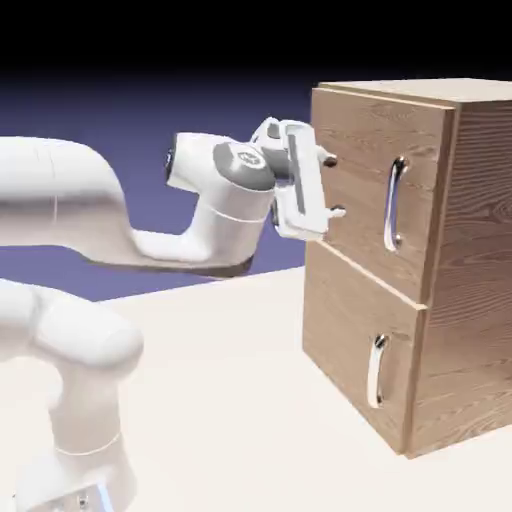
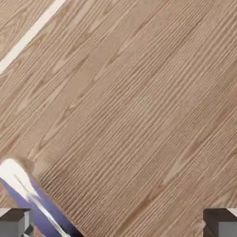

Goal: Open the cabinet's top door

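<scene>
- Exterior view: my claw (image 1: pixel 334 186) stands wide, nothing between its tips, in front of the cabinet's (image 1: pixel 365 250) closed top door (image 1: pixel 350 190).
- Hand view: the door's curved silver handle (image 2: pixel 34 199) runs slanting at lower left, near one fingertip (image 2: pixel 16 223).

No readable text, labels, brands, numbers or signs anywhere.

wood-grain cabinet (image 1: pixel 440 200), glossy metal handles (image 1: pixel 392 205)
</scene>
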Action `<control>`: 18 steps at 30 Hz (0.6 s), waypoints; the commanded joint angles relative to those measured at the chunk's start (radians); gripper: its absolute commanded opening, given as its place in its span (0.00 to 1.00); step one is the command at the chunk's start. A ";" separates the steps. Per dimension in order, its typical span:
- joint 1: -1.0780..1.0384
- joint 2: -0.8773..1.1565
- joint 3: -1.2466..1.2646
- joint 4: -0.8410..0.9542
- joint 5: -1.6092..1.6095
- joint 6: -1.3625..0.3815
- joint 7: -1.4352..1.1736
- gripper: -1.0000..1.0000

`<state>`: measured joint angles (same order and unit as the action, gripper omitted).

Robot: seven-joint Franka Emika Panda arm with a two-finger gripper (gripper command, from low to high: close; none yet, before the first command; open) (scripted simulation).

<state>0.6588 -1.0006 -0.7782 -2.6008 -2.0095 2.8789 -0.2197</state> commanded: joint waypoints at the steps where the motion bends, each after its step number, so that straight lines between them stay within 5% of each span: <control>1: 0.014 -0.009 -0.017 0.005 -0.044 -0.003 -0.021 0.50; 18: 0.225 -0.150 -0.270 0.073 -0.698 -0.055 -0.334 0.50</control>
<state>0.8834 -1.1501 -1.0485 -2.5282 -2.7075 2.8240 -0.5535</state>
